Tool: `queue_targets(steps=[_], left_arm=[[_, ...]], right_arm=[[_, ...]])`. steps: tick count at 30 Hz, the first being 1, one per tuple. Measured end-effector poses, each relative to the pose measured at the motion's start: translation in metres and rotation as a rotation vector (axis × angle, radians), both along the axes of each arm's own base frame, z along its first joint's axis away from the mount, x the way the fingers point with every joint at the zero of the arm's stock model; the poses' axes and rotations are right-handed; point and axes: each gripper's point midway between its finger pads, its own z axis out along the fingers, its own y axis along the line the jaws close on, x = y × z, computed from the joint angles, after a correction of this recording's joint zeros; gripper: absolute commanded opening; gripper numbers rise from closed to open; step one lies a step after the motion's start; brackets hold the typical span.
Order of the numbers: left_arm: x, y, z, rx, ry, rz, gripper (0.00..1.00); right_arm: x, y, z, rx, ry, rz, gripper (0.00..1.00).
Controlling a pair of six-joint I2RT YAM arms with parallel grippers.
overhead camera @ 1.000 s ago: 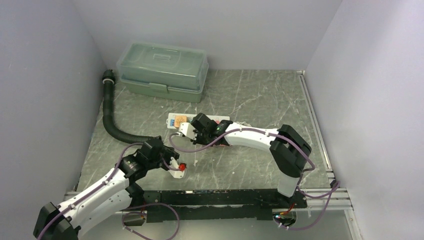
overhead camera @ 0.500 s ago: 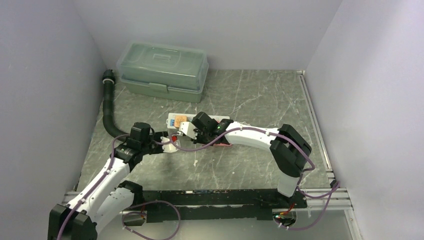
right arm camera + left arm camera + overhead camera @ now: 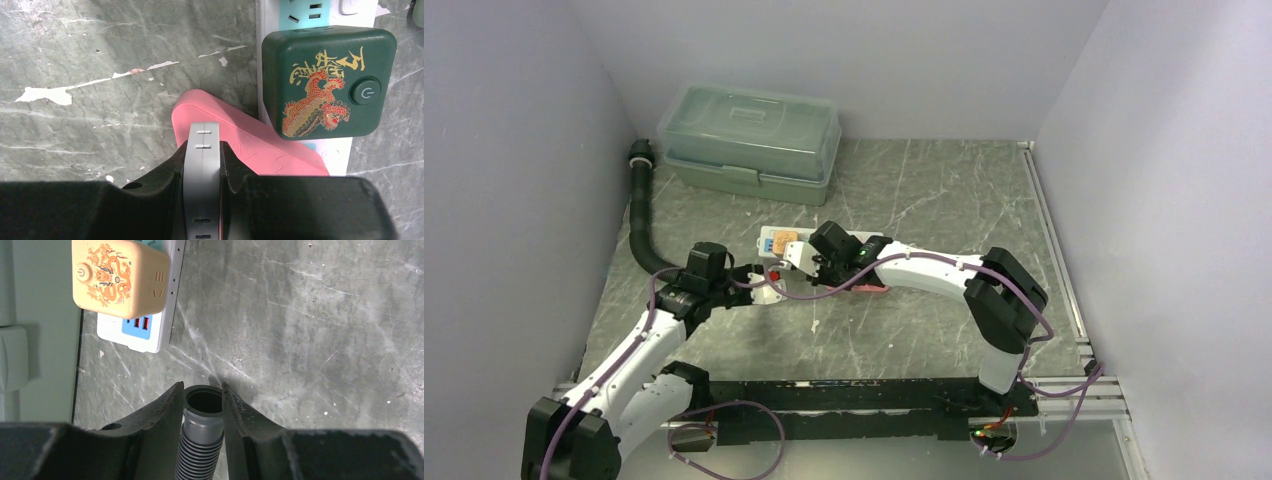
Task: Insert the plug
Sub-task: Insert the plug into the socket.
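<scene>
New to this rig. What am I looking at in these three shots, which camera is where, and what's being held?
You are looking at two white robot arms bolted to the near table edge: the left arm and the right arm. The wide picture comes from a fixed camera above and behind them. The other two come from a camera on each wrist, looking along that arm's own tool.

On the grey table lie a green lidded box, a black ribbed hose and a white power strip. An orange cube and a dark green cube sit on the strip.

The right tool is shut on a grey bar, over a pink block that lies against the power strip. The left tool has a ribbed hose end between its fingers. I cannot tell whether it is gripping it.
</scene>
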Motion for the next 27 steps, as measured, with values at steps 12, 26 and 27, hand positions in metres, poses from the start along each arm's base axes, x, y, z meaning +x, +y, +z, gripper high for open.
queue_targets(steps=[12, 26, 27], left_arm=[[0.004, -0.004, 0.008, -0.013, -0.041, -0.027, 0.36], [0.009, -0.004, 0.013, -0.007, -0.079, -0.04, 0.33], [0.009, -0.004, 0.013, -0.007, -0.079, -0.04, 0.32]], right_arm=[[0.006, 0.002, -0.008, -0.01, 0.005, -0.002, 0.0], [0.004, 0.002, -0.008, -0.001, 0.025, -0.005, 0.45], [0.004, 0.002, -0.008, -0.001, 0.027, -0.006, 0.46]])
